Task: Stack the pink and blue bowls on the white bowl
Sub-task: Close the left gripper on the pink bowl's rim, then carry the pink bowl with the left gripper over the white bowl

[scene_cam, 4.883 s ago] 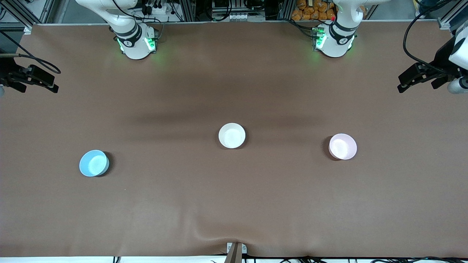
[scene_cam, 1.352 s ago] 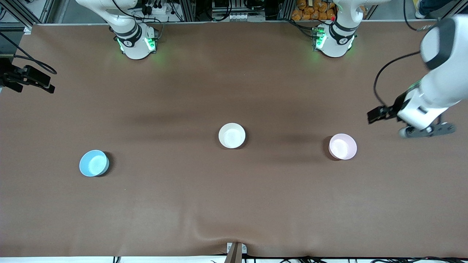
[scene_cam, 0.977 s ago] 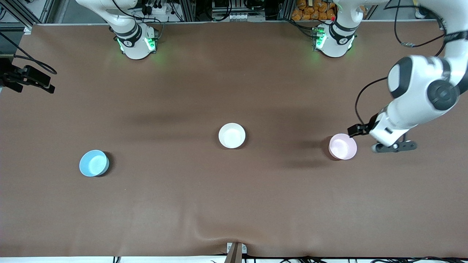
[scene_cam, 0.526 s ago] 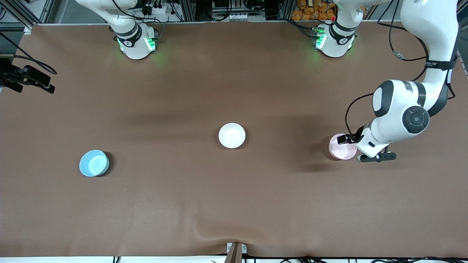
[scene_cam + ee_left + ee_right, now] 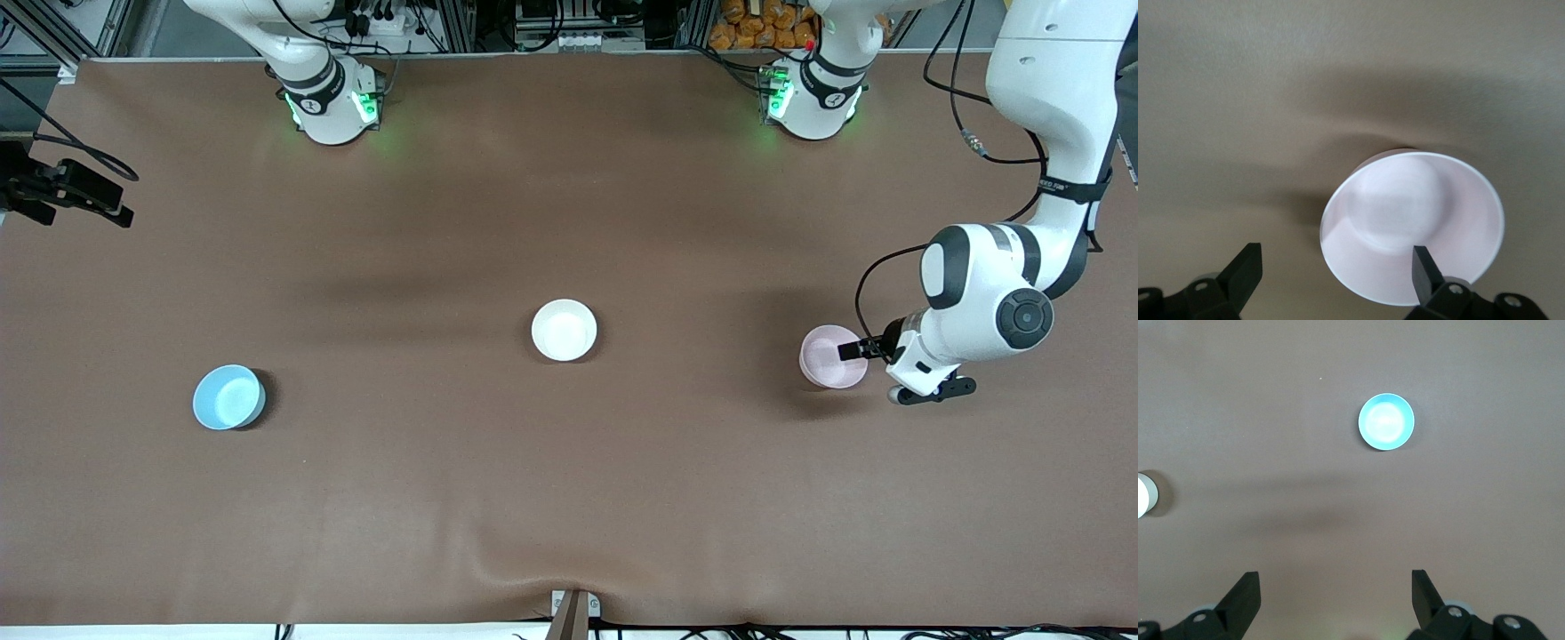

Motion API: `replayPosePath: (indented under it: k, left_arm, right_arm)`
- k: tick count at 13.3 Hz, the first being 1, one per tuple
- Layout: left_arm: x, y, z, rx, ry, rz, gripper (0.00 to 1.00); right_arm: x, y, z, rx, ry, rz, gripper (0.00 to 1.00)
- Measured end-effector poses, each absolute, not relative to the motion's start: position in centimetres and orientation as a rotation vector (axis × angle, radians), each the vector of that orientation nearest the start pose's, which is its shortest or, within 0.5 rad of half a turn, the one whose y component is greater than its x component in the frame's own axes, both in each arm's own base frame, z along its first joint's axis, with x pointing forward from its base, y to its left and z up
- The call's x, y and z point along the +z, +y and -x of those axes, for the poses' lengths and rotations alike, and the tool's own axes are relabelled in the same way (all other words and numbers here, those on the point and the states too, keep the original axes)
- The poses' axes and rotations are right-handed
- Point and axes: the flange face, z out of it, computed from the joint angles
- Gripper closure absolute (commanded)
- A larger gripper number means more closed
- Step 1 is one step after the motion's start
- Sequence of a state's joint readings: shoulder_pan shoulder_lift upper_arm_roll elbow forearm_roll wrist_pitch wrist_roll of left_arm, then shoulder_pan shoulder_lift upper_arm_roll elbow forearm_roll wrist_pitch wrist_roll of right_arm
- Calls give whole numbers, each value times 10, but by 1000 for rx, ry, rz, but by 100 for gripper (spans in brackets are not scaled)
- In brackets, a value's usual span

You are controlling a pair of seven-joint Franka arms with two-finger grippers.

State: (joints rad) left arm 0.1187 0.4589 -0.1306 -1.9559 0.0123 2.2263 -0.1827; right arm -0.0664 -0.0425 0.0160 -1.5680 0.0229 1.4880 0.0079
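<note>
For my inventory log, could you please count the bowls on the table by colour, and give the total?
Pale pink round smooth bowl: 1
Light sky blue round smooth bowl: 1
White round smooth bowl: 1
Total: 3 bowls, all standing apart on the brown table.

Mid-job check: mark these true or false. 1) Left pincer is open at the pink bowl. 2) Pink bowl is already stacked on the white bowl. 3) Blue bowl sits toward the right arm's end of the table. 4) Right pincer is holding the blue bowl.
1) True: the left pincer is open, one finger over the pink bowl rim.
2) False: the pink bowl sits on the table, apart from the white bowl.
3) True: the blue bowl lies there.
4) False: the right pincer is open and empty, high above the table.
</note>
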Motion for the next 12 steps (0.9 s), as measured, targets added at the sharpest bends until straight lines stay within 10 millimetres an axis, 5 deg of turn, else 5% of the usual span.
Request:
replayPosePath:
  k: [4,6,9,12]
  left_arm:
    - [211,-4,-593,337,-272,3145,62]
    - [205,-2,-591,354,-279,3143,99]
    - [195,-1,-590,374,-281,3142,100]
    - [213,-7,-596,334,-268,3153,100]
  right_arm:
    - [642,-24,-532,58,89,3117,0]
    - [642,-24,-532,58,89,3117,0]
    - [642,-24,-532,58,89,3117,0]
    - [642,-24,-532,57,89,3117,0]
